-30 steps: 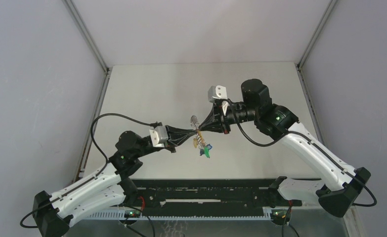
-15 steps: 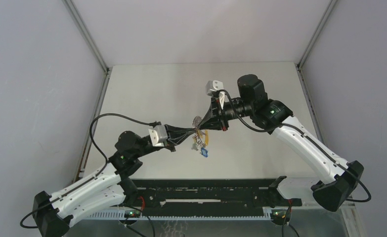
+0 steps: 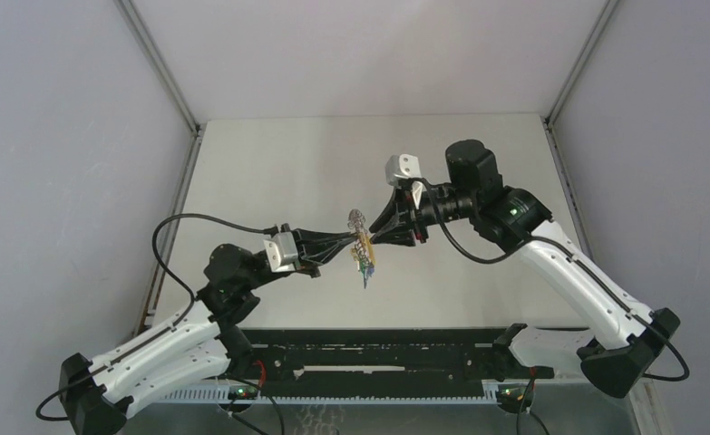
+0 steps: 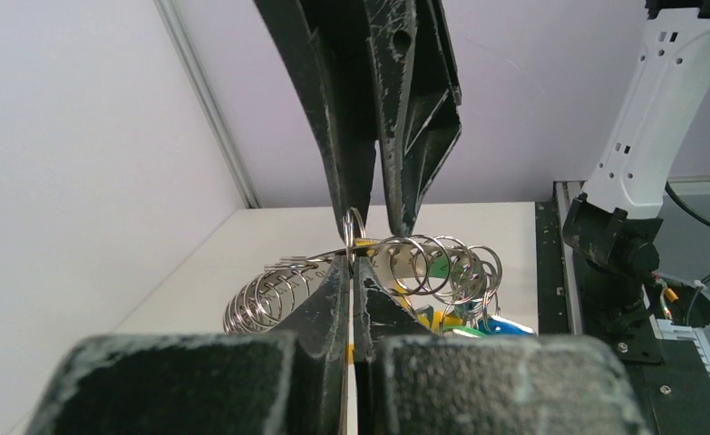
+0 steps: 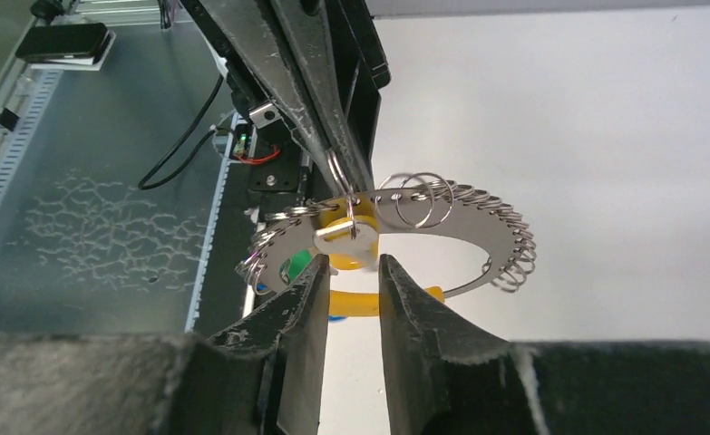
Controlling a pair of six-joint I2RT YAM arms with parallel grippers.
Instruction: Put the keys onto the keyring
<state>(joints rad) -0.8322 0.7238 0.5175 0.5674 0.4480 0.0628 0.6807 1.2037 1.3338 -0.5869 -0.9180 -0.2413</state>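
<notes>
The keyring (image 3: 356, 220) is a loop, part yellow band and part silvery arc strung with many small wire rings, held in the air between both arms. My left gripper (image 3: 355, 246) is shut on its band; the left wrist view shows the pinch (image 4: 350, 263). Keys (image 3: 365, 269) with green and blue heads hang below, also seen in the left wrist view (image 4: 437, 265). My right gripper (image 3: 375, 237) faces it tip to tip, its jaws slightly apart (image 5: 349, 267). A pale-headed key (image 5: 340, 237) on a small ring sits just beyond its tips, on the keyring (image 5: 478, 227).
The pale table (image 3: 269, 172) lies below the held ring, between grey walls. A black rail (image 3: 378, 362) runs along the near edge by both arm bases. The right arm's base (image 4: 614, 245) stands to the right in the left wrist view.
My right gripper swung toward the far left half a second ago and has come back. The hanging keys have swung and now hang closer under the ring. My left arm shifted slightly.
</notes>
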